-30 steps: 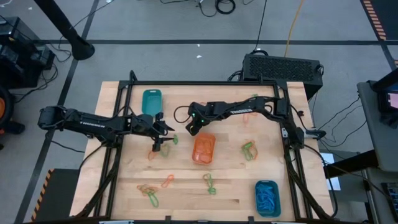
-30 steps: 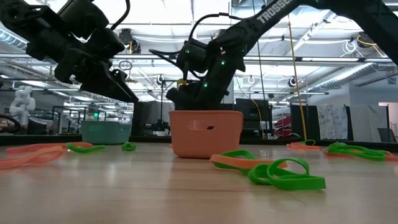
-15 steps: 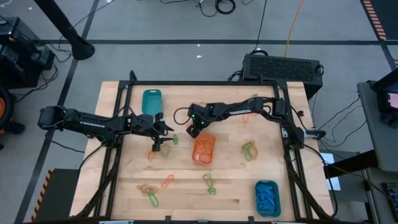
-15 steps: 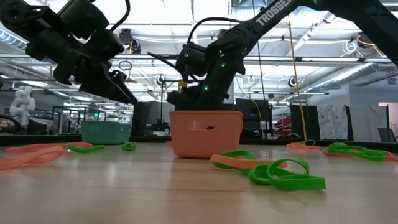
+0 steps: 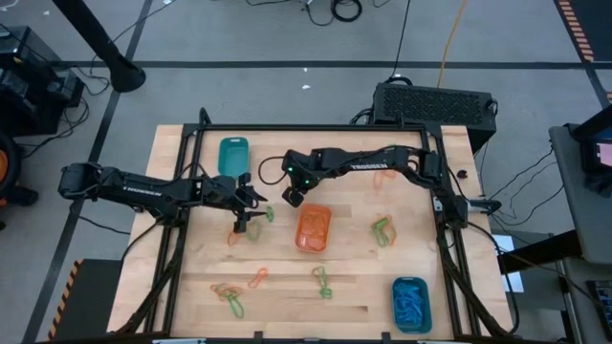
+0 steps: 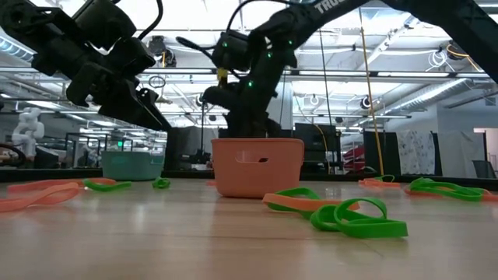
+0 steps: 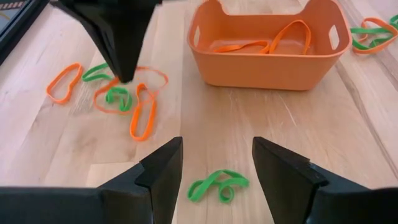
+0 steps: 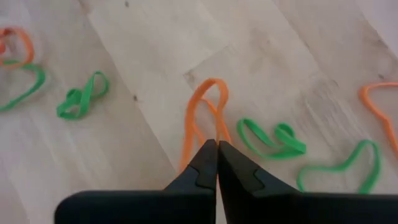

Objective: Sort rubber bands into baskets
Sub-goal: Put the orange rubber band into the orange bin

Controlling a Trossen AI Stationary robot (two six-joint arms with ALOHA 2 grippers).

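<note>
From above, the right gripper (image 5: 292, 197) hangs just past the upper-left corner of the orange basket (image 5: 313, 228) at mid-table, while the left gripper (image 5: 251, 218) sits low over a green band (image 5: 269, 215) to the basket's left. One teal basket (image 5: 232, 156) stands near the far left edge, a blue basket (image 5: 410, 304), full of blue bands, at the near right corner, with loose rubber bands (image 5: 228, 296) scattered across the wood. At table level, the orange basket (image 6: 257, 165) stands centre with the right arm rising behind it, and green and orange bands (image 6: 342, 211) lie in front. Left wrist view: the fingers (image 7: 163, 171) stand wide apart above a green band (image 7: 216, 185), nothing between them, the orange basket (image 7: 267, 59) beyond holding orange bands. Right wrist view: the fingertips (image 8: 211, 157) are pressed together, with an orange band (image 8: 204, 118) beneath them; I cannot tell whether it is pinched.
</note>
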